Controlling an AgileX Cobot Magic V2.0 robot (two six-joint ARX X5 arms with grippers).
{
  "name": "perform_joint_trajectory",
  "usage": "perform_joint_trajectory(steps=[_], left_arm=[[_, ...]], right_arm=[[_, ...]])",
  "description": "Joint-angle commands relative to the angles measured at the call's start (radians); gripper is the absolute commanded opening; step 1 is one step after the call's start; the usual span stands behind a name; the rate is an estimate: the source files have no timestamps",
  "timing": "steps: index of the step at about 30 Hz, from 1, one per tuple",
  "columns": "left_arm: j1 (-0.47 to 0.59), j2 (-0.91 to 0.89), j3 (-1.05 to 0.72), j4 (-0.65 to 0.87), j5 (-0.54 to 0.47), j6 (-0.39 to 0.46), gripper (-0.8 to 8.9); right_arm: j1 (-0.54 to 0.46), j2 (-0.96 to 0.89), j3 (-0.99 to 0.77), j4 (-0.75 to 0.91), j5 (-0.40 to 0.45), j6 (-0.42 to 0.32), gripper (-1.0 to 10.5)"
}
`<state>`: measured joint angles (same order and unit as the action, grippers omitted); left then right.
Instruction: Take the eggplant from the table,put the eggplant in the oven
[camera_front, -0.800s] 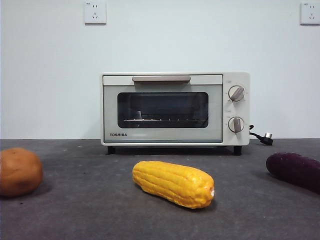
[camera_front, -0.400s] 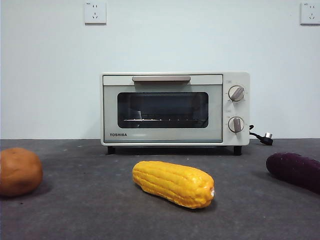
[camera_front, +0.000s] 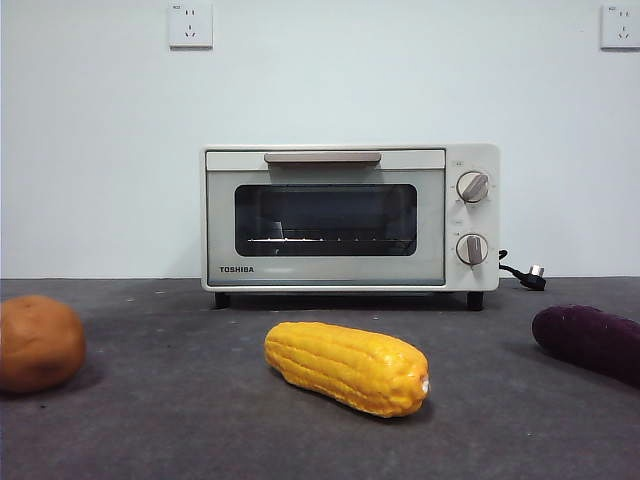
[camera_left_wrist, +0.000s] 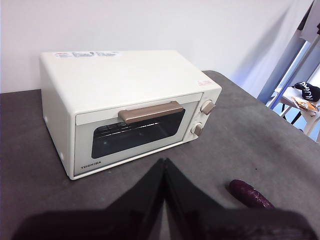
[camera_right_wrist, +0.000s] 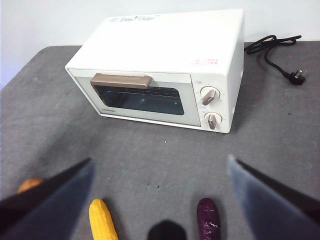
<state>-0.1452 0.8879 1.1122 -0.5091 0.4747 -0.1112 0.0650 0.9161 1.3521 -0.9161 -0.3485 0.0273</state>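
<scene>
You have one eggplant (camera_front: 590, 342) lying on the tabletop (camera_front: 180, 400) at the right, one corn cob (camera_front: 347, 367) mid-front, one potato (camera_front: 38, 343) at the left, and one oven (camera_front: 350, 217) behind, door closed. Nothing stands between eggplant and oven. Left gripper (camera_left_wrist: 164, 167) fingers are pressed together empty; right gripper (camera_right_wrist: 160, 172) fingers are spread wide above the eggplant.

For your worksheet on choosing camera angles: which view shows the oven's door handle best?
The left wrist view: the handle appears large, seen from above, standing out from the closed door of the oven. The right wrist view shows it smaller. The front view shows it only face-on, as a thin bar.
</scene>
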Motion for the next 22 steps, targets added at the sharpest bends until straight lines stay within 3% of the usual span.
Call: perform_joint_trajectory(steps=[1,13,22], left_arm=[[-0.005,0.006,0.003,0.004,0.004,0.019,-0.06],[-0.034,0.061,0.003,0.050,0.004,0.036,-0.06],[-0.071,0.221,0.008,0.175,0.004,0.036,-0.06]], right_arm=[[0.001,-0.001,0.003,0.002,-0.003,0.022,7.0],[0.001,0.003,0.003,-0.032,-0.004,0.021,7.0],[0.001,0.003,0.003,-0.058,-0.004,0.021,7.0]])
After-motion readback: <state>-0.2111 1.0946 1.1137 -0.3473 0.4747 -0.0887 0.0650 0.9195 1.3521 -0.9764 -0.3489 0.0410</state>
